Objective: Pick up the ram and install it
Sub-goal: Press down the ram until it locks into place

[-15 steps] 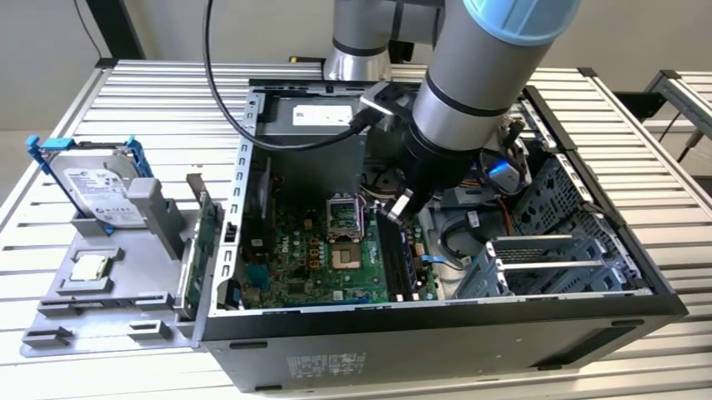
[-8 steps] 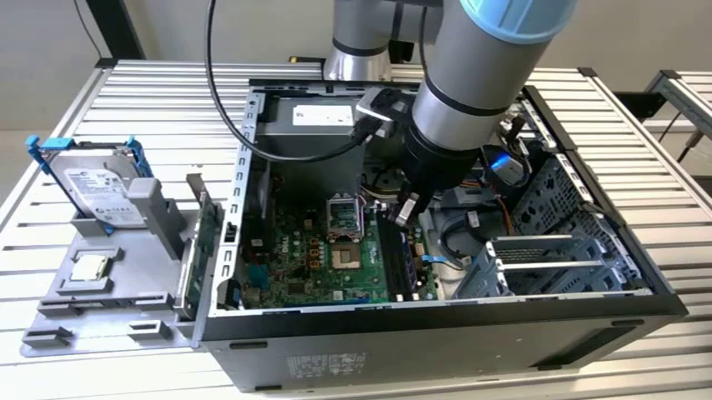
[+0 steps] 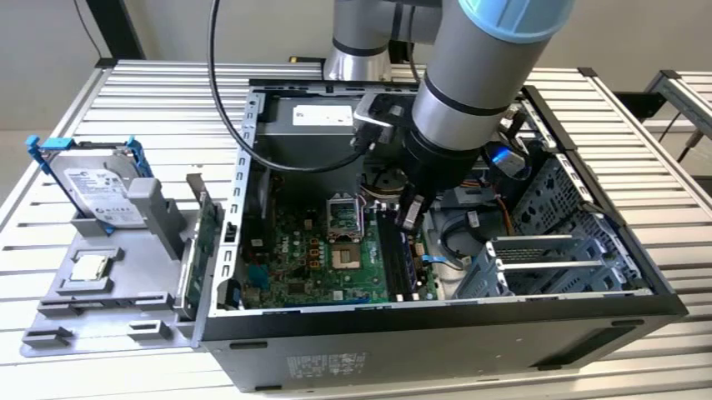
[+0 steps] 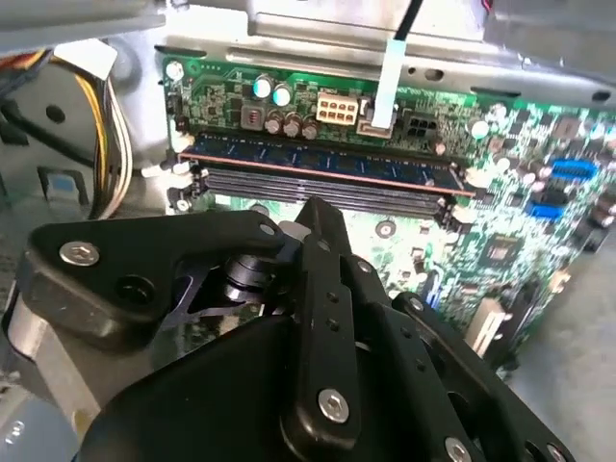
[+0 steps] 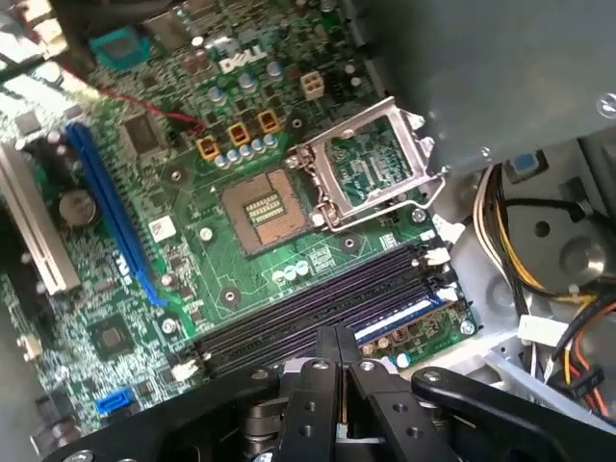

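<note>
Computer case [image 3: 445,333]: open, lying on the slatted table [image 3: 623,108].

Ram [image 4: 322,164]: dark blue stick with black chips, seated in a slot on the green board [image 5: 144,279], at the outermost of the slot row.

Gripper [image 4: 322,226]: black, jaws pressed together, holding nothing, just above the ram.

Hard drive [image 3: 100,196]: white label, print too small to read, standing in the grey tray [image 3: 112,308] outside the case.

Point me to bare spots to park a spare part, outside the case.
The slatted table is bare on the exterior view's right of the computer case. The opposite side is crowded: grey parts tray with hard drive and processor chip. Inside the case, the arm crowds the motherboard.
</note>
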### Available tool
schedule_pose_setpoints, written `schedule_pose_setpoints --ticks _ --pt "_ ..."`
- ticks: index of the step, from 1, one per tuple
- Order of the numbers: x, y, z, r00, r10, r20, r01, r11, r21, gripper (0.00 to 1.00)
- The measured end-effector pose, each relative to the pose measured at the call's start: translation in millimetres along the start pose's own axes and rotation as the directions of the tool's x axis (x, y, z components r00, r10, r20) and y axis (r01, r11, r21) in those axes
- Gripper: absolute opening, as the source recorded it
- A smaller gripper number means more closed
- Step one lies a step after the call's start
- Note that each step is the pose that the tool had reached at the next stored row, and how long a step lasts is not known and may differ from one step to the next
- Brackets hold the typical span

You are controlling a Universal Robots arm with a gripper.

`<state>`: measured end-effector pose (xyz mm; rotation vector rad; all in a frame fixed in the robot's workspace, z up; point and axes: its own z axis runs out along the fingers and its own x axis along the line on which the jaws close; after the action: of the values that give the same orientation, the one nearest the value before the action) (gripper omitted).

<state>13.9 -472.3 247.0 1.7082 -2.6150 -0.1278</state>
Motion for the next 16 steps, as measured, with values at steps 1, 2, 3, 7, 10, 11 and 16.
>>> schedule_pose_setpoints --ticks 1,2,3,7,10,11,16 --pt "0.0 0.0 0.0 0.9998 -0.018 -0.0012 0.018 0.9998 0.0002 0.00" --pt "0.0 0.0 0.1 0.9993 -0.037 -0.0023 0.037 0.9993 0.0001 0.00" --pt "0.0 0.0 0.2 0.9985 -0.055 -0.0035 0.055 0.9985 0.0001 0.00" --pt "0.0 0.0 0.6 0.9919 -0.127 -0.0078 0.127 0.9919 0.0000 0.00" --pt "-0.7 -1.8 0.6 0.9870 -0.161 -0.0102 0.161 0.9870 -0.0012 0.00" --pt "-1.0 -2.5 0.6 0.9861 -0.166 -0.0104 0.166 0.9862 -0.0015 0.00" --pt "-2.0 -4.5 1.2 0.9826 -0.185 -0.0112 0.185 0.9827 -0.0007 0.00"
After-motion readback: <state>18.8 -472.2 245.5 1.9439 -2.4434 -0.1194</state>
